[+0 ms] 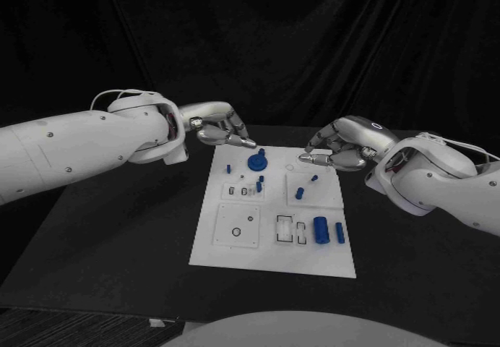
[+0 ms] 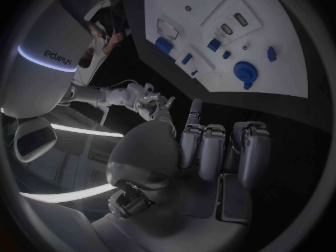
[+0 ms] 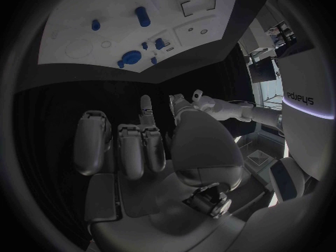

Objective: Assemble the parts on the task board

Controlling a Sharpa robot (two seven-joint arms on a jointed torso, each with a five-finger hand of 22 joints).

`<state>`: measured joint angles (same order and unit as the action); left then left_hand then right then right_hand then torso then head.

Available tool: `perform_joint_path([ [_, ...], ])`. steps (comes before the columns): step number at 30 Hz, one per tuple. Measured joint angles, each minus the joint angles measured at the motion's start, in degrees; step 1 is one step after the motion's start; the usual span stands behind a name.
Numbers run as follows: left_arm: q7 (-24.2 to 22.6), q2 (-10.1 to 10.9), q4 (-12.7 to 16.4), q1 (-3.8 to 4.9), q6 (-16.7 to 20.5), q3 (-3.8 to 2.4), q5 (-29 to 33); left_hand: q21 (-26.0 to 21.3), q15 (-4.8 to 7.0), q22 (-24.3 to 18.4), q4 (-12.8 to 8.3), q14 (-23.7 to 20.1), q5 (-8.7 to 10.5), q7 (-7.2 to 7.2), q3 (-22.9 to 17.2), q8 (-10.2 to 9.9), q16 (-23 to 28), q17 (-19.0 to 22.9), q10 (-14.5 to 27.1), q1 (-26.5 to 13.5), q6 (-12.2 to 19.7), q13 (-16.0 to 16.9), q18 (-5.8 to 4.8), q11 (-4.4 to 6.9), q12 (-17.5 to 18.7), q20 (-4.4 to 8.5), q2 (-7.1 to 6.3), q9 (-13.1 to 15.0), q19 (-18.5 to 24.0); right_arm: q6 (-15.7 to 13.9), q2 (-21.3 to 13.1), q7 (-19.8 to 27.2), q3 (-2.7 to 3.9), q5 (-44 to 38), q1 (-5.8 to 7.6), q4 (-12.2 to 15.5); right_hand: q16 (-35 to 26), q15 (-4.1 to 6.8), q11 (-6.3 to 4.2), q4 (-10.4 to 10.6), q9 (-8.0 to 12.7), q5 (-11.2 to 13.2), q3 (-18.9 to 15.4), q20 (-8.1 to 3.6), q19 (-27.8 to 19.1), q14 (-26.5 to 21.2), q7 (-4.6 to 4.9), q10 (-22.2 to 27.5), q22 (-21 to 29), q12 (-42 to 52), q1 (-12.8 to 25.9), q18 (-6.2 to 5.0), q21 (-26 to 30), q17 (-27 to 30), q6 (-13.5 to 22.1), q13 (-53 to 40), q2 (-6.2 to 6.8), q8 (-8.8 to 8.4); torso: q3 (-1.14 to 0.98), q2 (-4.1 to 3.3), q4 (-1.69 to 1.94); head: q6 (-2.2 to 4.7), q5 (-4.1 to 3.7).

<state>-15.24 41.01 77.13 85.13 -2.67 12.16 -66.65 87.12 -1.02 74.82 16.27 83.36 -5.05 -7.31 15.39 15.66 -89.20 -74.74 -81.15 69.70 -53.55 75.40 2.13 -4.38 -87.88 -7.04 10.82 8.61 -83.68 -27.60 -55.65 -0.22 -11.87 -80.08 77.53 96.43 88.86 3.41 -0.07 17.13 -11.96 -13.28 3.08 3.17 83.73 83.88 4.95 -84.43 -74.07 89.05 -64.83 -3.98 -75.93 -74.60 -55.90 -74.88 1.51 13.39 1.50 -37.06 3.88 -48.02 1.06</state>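
The white task board [image 1: 235,253] lies in the middle of the black table. A round blue part [image 1: 256,162] sits near its far edge, with small blue pegs [image 1: 300,193] around the middle. Two blue cylinders [image 1: 321,230] lie side by side near the front right. My left hand [image 1: 219,127] hovers at the board's far left corner, fingers curled in with nothing in them [image 2: 203,151]. At the far right corner hovers my right hand [image 1: 339,148], its fingers likewise curled in on nothing [image 3: 140,151]. The round blue part [image 2: 246,73] [image 3: 131,56] lies on the board just in front of my left hand's fingertips.
The board has several empty recesses: a square plate with a small ring [image 1: 236,231] at the front left and rectangular slots [image 1: 285,228] beside the cylinders. Bare black table [image 1: 115,238] surrounds the board on all sides. Black curtain hangs behind.
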Motion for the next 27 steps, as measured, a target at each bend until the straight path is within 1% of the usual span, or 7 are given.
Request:
perform_joint_path([
  [6,8.7,-2.8,0.8,0.54,-5.7,0.02,-7.5,1.2,0.31,0.0,0.0,0.3,-0.01,1.22,0.0,1.1,0.0,0.0,-1.0,-3.2,-3.1,0.0,-0.01,0.90,-0.9,0.00,1.15,2.2,0.0,0.3,1.0,-0.7,0.04,0.4,-0.20,-0.3,0.0,0.00,0.00,0.0,-0.1,0.0,0.0,0.00,0.0,0.0,0.00,0.0,0.0,0.0,0.0,0.00,0.0,0.0,0.0,0.0,-0.02,0.66,-0.25,-0.14,-0.79,-0.36,0.96],
  [11,15.1,-6.4,1.0,0.60,-7.6,0.05,-10.2,1.6,0.33,0.0,0.0,0.3,-0.13,1.68,0.0,1.3,0.0,0.0,-1.8,-5.8,-4.1,-0.1,-0.01,1.68,-0.9,0.52,1.24,4.2,-0.5,0.4,1.7,-1.2,0.04,0.6,-0.63,-0.7,0.0,0.00,0.00,0.0,-0.1,0.0,0.0,0.00,0.0,0.0,0.00,0.0,0.0,0.0,0.0,0.00,0.0,0.0,0.0,0.0,-0.02,0.66,-0.76,-0.48,-2.21,-0.47,3.43],
  [14,18.8,-8.4,0.8,0.65,-8.2,0.00,-11.1,1.6,1.58,0.0,0.0,0.8,-0.85,2.27,0.0,2.0,0.0,0.0,-2.1,-6.4,-4.7,-0.1,-0.02,1.98,-0.9,1.32,1.78,5.6,0.3,0.5,2.1,-1.4,0.00,0.7,-0.88,-1.2,0.0,-0.01,0.00,0.0,-0.3,0.0,0.0,0.00,0.0,0.0,0.12,0.0,0.0,0.0,0.0,0.00,0.0,0.0,0.1,0.0,-0.03,0.66,-1.07,-0.67,-2.90,-0.56,4.38],
  [17,22.2,-9.9,-0.2,0.65,-9.0,-0.01,-11.7,1.6,2.58,0.0,0.0,-0.1,-9.86,4.27,0.0,6.0,0.0,0.0,-2.5,-8.3,-7.9,-0.1,-0.01,3.37,-0.9,1.90,1.53,11.1,-0.2,0.5,2.6,-1.4,0.00,0.7,-0.97,-1.5,0.0,0.00,0.00,0.0,-0.3,0.0,0.0,0.00,0.0,0.0,0.59,0.0,0.0,0.0,-0.8,0.00,0.1,0.0,0.6,0.0,-0.76,0.66,-1.32,-0.87,-3.39,-0.65,5.17],
  [20,25.3,-11.3,-1.8,0.64,-10.0,0.01,-12.0,1.6,3.83,0.0,0.0,0.4,-13.50,5.14,0.0,9.1,0.0,0.0,-2.1,-8.6,-9.2,-0.2,-0.02,4.71,-0.9,3.66,1.48,15.9,0.0,0.4,2.8,-1.4,0.00,0.7,-1.01,-1.6,0.0,0.00,0.00,0.0,-0.4,0.0,0.0,0.00,0.0,0.0,0.21,0.0,0.0,0.0,-0.8,0.00,0.1,0.0,1.1,0.0,-0.76,0.66,-1.49,-1.03,-3.71,-0.69,5.63],
  [25,28.8,-13.1,-4.1,0.31,-11.2,0.01,-12.0,2.0,4.11,0.0,0.0,0.2,-13.32,5.68,0.0,10.3,0.0,0.0,-2.0,-7.8,-9.7,-0.3,-0.01,5.40,-0.9,3.91,0.69,19.9,-0.2,0.4,3.0,-1.5,0.02,0.8,-1.03,-1.9,0.0,0.00,0.00,0.0,-0.4,0.0,0.0,0.00,0.0,0.0,0.39,0.0,0.0,0.0,-0.8,0.00,0.1,0.0,1.3,0.0,-0.76,0.66,-1.64,-1.25,-4.17,-0.73,6.08],
  [27,30.0,-13.7,-4.9,0.00,-11.5,0.01,-11.9,2.0,4.49,0.0,-0.7,0.6,-11.17,5.68,-2.4,10.6,0.0,0.0,-2.1,-7.2,-9.7,-0.3,-0.02,5.51,-0.9,4.49,0.10,20.9,0.4,0.4,3.1,-1.5,0.02,0.8,-1.04,-2.1,0.0,-0.01,0.00,0.0,-0.4,0.0,0.0,0.00,0.0,0.0,0.39,0.0,0.0,0.0,-0.8,0.00,0.1,0.0,1.3,0.0,-0.76,0.66,-1.66,-1.37,-4.35,-0.73,6.18],
])
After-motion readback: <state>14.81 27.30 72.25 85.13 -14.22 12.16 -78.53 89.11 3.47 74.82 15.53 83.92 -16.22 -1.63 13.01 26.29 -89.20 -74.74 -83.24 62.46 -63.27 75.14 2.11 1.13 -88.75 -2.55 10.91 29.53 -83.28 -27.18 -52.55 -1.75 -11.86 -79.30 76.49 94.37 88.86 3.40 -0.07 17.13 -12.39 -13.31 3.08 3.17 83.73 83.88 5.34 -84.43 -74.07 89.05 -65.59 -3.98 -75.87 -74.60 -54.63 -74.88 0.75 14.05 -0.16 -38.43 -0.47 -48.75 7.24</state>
